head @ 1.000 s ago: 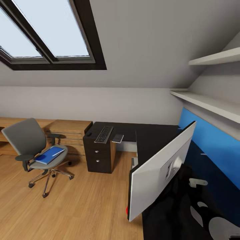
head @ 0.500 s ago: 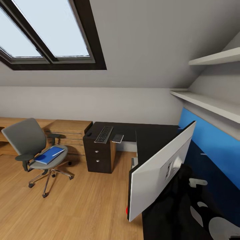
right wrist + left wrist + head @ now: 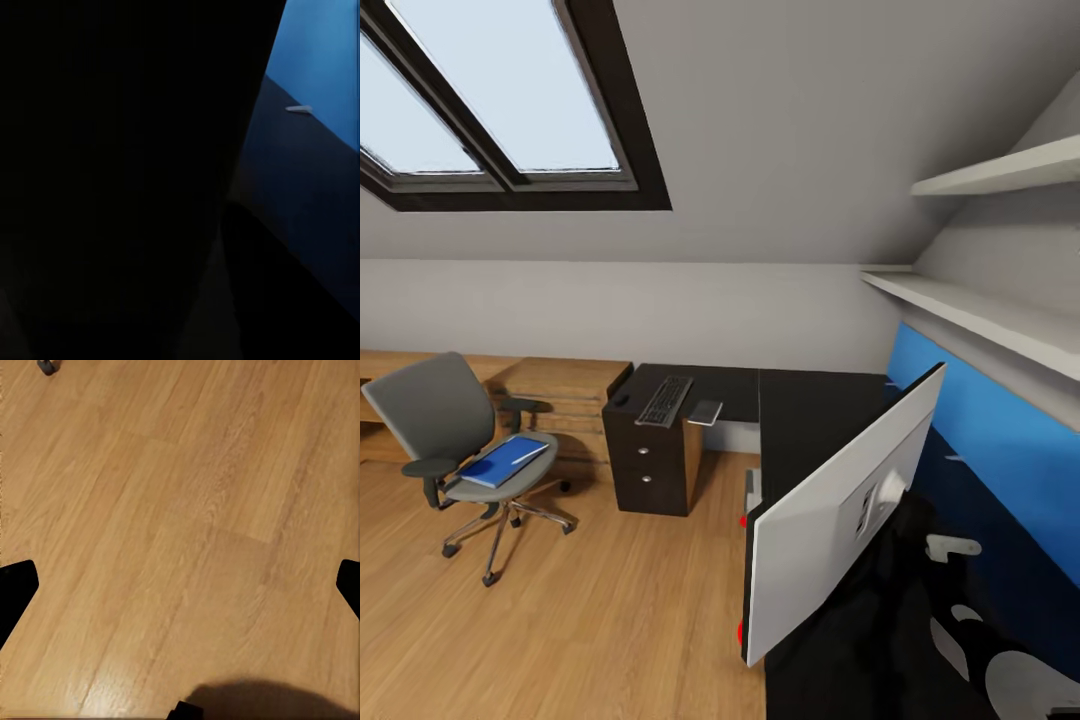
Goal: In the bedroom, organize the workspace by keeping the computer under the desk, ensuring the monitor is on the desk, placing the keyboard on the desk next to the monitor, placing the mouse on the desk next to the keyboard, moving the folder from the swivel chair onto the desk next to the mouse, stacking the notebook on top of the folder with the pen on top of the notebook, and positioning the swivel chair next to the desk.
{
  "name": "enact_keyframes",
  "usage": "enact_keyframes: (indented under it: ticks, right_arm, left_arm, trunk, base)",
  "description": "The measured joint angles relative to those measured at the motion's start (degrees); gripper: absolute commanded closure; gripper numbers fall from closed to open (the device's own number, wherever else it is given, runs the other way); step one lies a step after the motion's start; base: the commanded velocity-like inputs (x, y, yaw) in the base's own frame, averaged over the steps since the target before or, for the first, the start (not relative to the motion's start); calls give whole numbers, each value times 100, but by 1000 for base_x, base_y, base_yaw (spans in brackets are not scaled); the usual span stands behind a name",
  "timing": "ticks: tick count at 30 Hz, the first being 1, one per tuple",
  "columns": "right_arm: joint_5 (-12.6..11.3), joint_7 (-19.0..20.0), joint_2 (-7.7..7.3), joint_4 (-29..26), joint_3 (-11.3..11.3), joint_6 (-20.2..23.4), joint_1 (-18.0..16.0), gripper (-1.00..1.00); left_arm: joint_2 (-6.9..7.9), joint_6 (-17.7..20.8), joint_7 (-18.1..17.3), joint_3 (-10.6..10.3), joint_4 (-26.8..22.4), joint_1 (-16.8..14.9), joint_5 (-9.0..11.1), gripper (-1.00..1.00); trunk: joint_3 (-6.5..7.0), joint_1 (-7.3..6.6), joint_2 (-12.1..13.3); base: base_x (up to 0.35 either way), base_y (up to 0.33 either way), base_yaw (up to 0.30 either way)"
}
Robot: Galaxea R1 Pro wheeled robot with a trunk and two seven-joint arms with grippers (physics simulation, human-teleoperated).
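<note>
The blue folder [image 3: 506, 461] lies on the swivel chair [image 3: 452, 440], the keyboard [image 3: 665, 399] on the table [image 3: 810, 420]; left pincer [image 3: 180, 592] spread wide, right pincer's state untellable.

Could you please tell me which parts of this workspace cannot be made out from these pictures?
- Monitor screen: head view shows its pale back.
- Desk middle: hidden behind the monitor.
- Mouse: too small to confirm.
- Right wrist view: almost black; right gripper unreadable.
- Left gripper: fingertips cut off by the picture's edges.
</note>
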Motion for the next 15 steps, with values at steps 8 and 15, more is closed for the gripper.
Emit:
enact_keyframes:
  ticks: [8,15]
  right_arm:
    - [4,2,0,1,-3,-1,1,100]
    - [3,2,0,-1,-4,-2,4,100]
  left_arm:
    - [113,-19,15,549,-91,-4,350,-100]
    - [544,470,3,1258,-1771,-5,513,-100]
  trunk:
    - [0,-1,0]
    - [1,-1,0]
  base:
    - [-7,-9,0]
    - [0,0,0]
